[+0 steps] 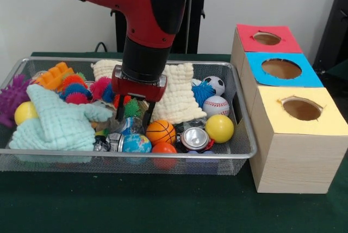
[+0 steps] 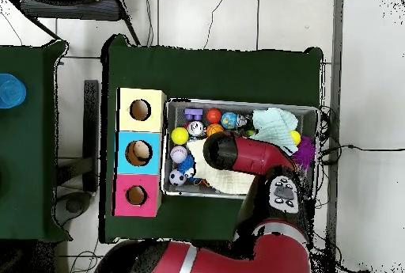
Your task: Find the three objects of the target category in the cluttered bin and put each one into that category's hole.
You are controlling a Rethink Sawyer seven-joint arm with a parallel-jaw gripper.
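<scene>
So the table has a dark green cover. Two things sit straight on it: the wire mesh bin on the left in the front view, and just to its right, a row of three wooden boxes with round holes, topped yellow nearest, blue in the middle, red farthest.

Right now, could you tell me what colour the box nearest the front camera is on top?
Yellow top, clearest in the front view.
</scene>
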